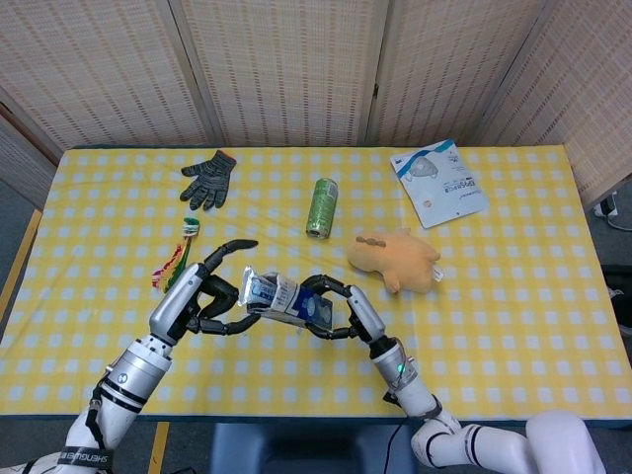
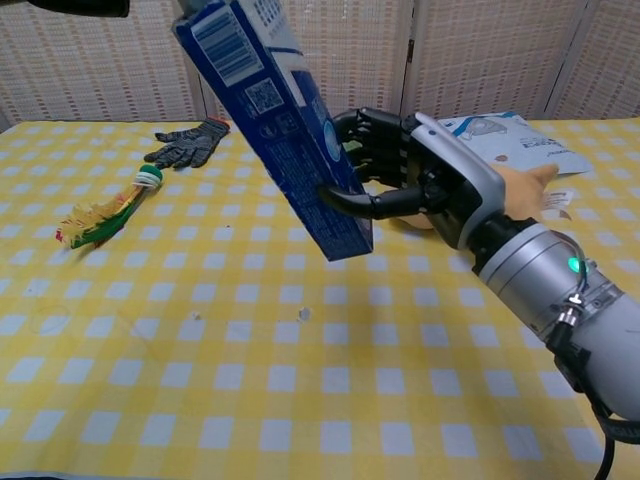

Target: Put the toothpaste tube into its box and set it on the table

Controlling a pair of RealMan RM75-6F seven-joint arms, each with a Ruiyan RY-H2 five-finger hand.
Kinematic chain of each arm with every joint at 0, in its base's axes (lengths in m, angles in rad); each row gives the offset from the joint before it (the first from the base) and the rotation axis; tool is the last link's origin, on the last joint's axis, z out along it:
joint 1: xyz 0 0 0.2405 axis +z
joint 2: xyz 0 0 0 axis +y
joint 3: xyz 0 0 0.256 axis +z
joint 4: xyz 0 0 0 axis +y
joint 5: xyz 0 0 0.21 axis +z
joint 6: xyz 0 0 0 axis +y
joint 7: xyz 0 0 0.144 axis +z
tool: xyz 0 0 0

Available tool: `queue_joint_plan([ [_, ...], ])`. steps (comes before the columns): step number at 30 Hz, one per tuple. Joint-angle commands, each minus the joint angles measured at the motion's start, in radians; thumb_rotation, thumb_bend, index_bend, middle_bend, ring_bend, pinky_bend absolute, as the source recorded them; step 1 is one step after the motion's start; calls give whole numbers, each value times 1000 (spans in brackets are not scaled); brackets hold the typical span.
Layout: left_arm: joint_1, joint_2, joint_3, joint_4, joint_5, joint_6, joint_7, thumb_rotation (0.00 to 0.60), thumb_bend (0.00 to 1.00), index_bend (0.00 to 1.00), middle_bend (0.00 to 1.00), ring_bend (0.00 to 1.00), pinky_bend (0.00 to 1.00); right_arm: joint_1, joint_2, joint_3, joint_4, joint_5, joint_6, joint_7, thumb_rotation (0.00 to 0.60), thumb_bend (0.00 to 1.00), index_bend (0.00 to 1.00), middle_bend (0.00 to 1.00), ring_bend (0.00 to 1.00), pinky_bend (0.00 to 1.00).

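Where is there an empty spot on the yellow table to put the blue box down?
The near part of the table in front of the right hand holding the box is bare. The right end beyond the plush toy is bare too. It is crowded around the glove, can and mask packet.

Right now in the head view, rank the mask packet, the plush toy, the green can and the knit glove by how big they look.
1. Plush toy and mask packet, too alike to rank
2. Knit glove
3. Green can
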Motion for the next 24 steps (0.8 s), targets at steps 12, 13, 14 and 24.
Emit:
queue_joint_plan([
  [12,3,-32,41,28,87,120,220,600,195,0,614,632,801,-11,27,-9,-13,-11,18,-22,600,301,447,357,394,381],
  [13,10,-38,54,51,117,149,270,600,196,0,580,587,744,-12,35,-13,-14,-14,18,-34,600,302,447,357,393,381],
  [14,16,-43,65,69,140,171,308,600,196,0,553,548,691,-13,42,-15,-15,-16,19,-45,600,302,447,357,393,381],
  [24,93,-25,204,297,238,270,644,600,197,16,132,67,70,-51,158,-61,-47,-25,14,-222,600,301,450,357,391,381],
])
